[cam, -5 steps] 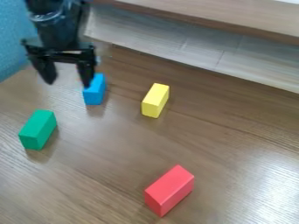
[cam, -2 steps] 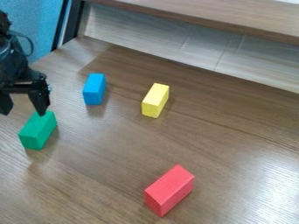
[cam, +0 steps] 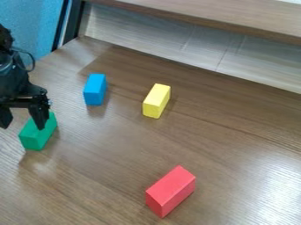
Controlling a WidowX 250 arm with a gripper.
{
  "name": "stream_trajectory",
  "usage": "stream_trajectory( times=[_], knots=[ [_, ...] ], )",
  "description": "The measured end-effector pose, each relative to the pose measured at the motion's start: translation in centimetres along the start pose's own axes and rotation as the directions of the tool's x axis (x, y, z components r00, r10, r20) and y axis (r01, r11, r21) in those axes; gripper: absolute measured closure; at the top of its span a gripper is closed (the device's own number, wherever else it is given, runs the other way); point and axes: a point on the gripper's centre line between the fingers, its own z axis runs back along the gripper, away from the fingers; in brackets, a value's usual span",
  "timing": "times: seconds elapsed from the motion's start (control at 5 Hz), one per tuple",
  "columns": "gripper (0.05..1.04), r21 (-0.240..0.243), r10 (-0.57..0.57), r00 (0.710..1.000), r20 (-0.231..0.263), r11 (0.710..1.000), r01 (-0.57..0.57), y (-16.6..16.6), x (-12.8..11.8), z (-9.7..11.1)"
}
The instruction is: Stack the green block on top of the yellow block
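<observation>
At the left edge of the camera view the black gripper hangs with its two fingers apart and nothing between them. Its right finger overlaps the top of the green block in the view; whether they touch I cannot tell. The blue block stands to the upper right of the gripper. Farther right is the yellow block. A red block lies toward the bottom centre.
Along the back of the brown wooden table runs a pale grey panel, beneath a wooden ledge. A blue surface and a dark post are at the upper left.
From above the blue block, the gripper has moved left and toward the camera, then slightly lower over the green block's edge. The blocks have stayed where they were.
</observation>
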Motion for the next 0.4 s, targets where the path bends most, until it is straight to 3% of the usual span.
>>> stream_trajectory(
  times=[0.4],
  knots=[
    [0.083, 0.007, 0.002, 1.0, -0.026, 1.0, -0.002, -0.35, -0.24, -1.64]
  ],
)
